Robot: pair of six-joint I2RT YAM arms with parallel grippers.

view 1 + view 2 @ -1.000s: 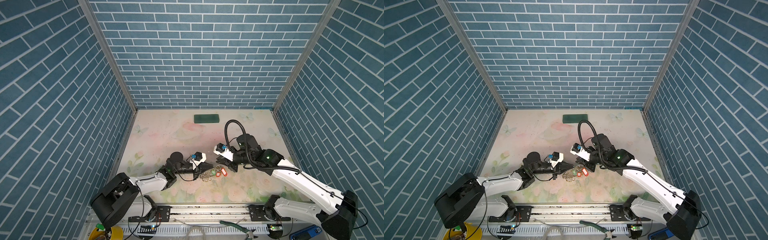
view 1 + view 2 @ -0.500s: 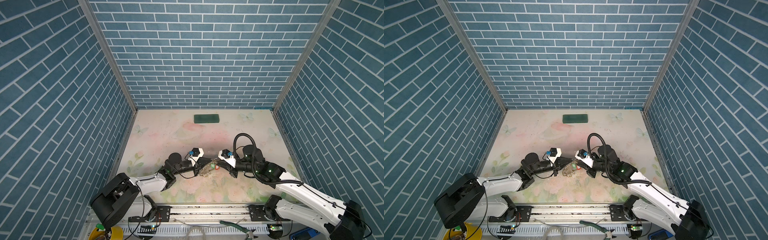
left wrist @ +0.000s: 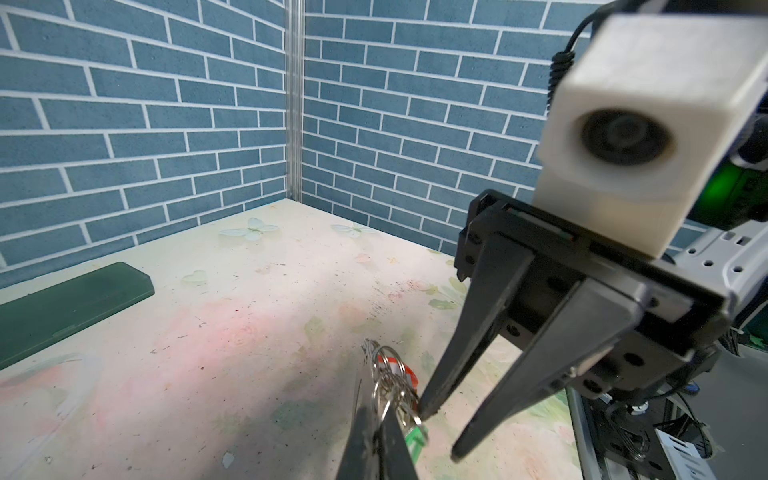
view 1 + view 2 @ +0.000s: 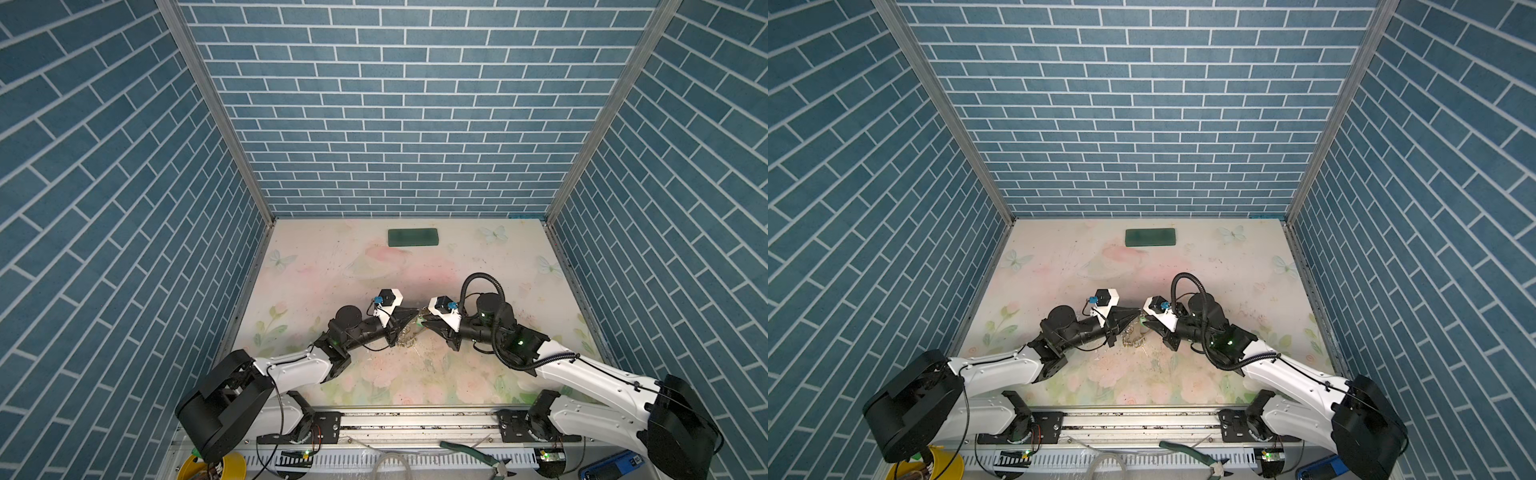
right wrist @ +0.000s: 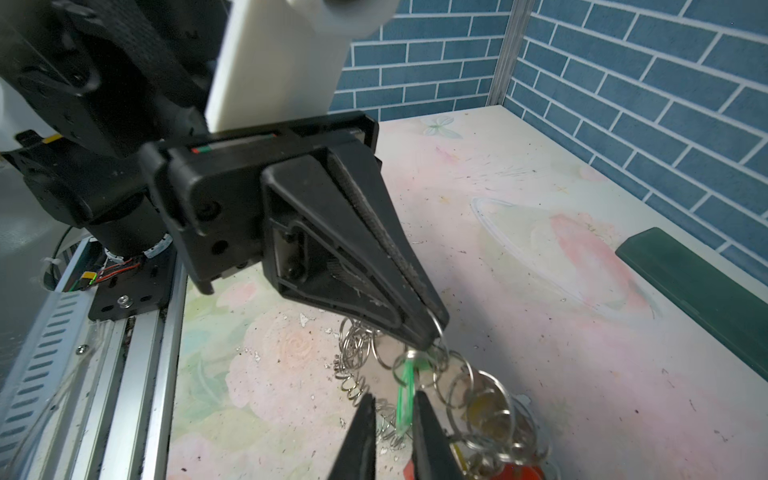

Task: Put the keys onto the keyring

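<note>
Progress looks partial: your left gripper [image 5: 428, 332] is clamped tight on the keyring [image 5: 482, 390], which hangs above the worktop [image 4: 332, 270] near centre. A red-tagged key [image 5: 519, 471] lies among its rings. The green-tagged key [image 5: 402, 399] sits unpinched between your right gripper's [image 3: 442, 432] slightly parted jaws; whether it is threaded, I cannot tell. No container in play.

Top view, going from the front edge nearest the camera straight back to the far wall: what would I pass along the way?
pliers → metal rail → keyring → dark green block → brick back wall
</note>
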